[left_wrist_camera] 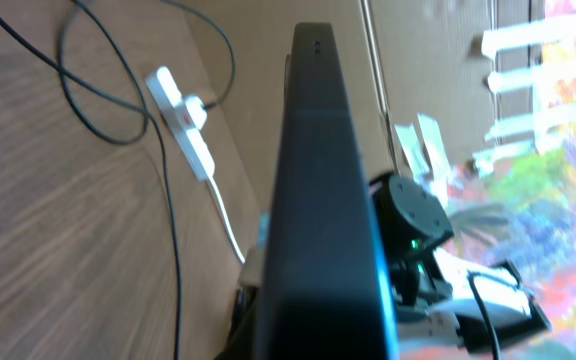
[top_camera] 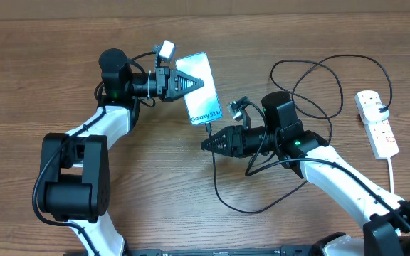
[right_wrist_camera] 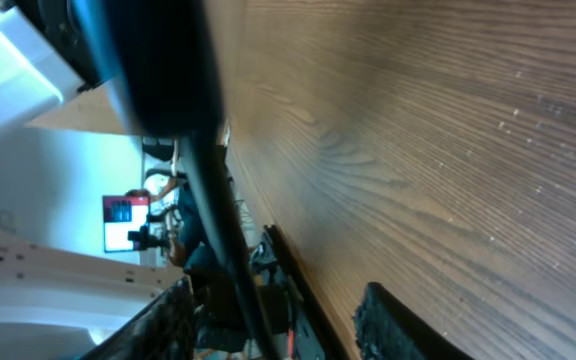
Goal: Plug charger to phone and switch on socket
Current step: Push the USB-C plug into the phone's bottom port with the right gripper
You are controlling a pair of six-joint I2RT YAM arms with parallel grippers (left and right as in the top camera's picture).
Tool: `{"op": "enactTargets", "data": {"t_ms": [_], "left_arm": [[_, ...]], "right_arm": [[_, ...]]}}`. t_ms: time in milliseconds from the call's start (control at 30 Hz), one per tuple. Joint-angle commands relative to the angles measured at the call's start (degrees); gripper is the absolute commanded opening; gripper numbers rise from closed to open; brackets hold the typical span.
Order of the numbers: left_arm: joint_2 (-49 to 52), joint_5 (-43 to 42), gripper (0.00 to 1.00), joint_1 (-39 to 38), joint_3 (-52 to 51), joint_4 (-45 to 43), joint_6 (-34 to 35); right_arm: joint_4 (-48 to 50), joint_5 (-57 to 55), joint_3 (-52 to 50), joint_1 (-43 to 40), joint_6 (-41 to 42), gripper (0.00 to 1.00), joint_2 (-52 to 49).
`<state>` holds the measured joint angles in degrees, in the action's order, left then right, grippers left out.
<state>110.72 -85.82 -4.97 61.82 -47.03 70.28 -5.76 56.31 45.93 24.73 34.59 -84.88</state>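
Observation:
My left gripper [top_camera: 194,82] is shut on the phone [top_camera: 205,103], holding it tilted above the table with the lit screen up. The left wrist view shows the phone's dark edge [left_wrist_camera: 328,200]. The charger [top_camera: 215,181], a thin black cable, meets the phone's lower end and falls in loops across the table. Just below that end, my right gripper [top_camera: 206,144] points left, open. In the right wrist view its fingers [right_wrist_camera: 398,320] stand apart, and the charger [right_wrist_camera: 213,210] runs between them up to the phone [right_wrist_camera: 158,70] without being clamped. The socket [top_camera: 377,122] lies at the far right with a white plug in it.
The socket's thick white cord [top_camera: 392,171] runs toward the front edge at the right. Cable loops [top_camera: 312,85] lie behind my right arm. The socket [left_wrist_camera: 181,118] and the cable [left_wrist_camera: 173,250] also show in the left wrist view. The table [top_camera: 191,199] is wood.

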Motion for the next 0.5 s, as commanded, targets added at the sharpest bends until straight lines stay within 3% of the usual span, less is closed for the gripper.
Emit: {"op": "enactTargets", "data": {"t_ms": [0,200,367,467], "left_arm": [[-0.2,-4.8,0.04,0.1,-0.3,-0.3,-1.5],[-0.2,-4.8,0.04,-0.2,-0.3,-0.2,-1.5],[-0.2,-4.9,0.04,-2.0,-0.3,-0.2,-1.8],[-0.2,-4.9,0.04,-3.2,-0.3,-0.2,-2.0]], "right_arm": [[1.4,-1.3,1.0,-0.2,-0.6,0.39,0.3],[1.6,-2.4,1.0,-0.2,-0.6,0.15,0.3],[1.8,-2.3,1.0,-0.2,-0.6,0.04,0.3],[2.4,-2.4,1.0,-0.2,-0.5,0.04,0.3]]}}
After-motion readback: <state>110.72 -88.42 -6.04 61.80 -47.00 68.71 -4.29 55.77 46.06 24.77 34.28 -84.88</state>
